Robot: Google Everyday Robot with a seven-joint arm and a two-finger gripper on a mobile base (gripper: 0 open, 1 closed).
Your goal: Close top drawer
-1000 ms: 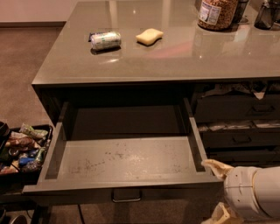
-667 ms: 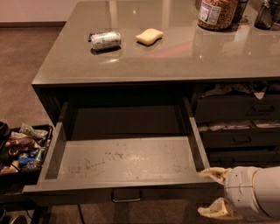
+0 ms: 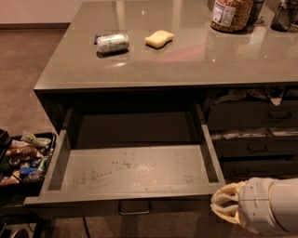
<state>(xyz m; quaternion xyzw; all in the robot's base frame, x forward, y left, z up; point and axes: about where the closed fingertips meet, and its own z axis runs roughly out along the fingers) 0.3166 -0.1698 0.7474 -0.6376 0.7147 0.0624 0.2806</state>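
On the bench (image 3: 186, 65): one can (image 3: 112, 42), one yellow sponge (image 3: 159, 38), one jar (image 3: 231, 14); below at right, three narrower drawers (image 3: 253, 114), stacked. One top drawer (image 3: 135, 169), pulled wide open across centre frame, its front right corner just beside the one end effector (image 3: 223, 204) at lower right. Clenched or released: clenched.

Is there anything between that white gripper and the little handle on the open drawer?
Nothing. In the camera view, only the bare dark front of the top drawer runs from the gripper, beside its front corner, to the handle.
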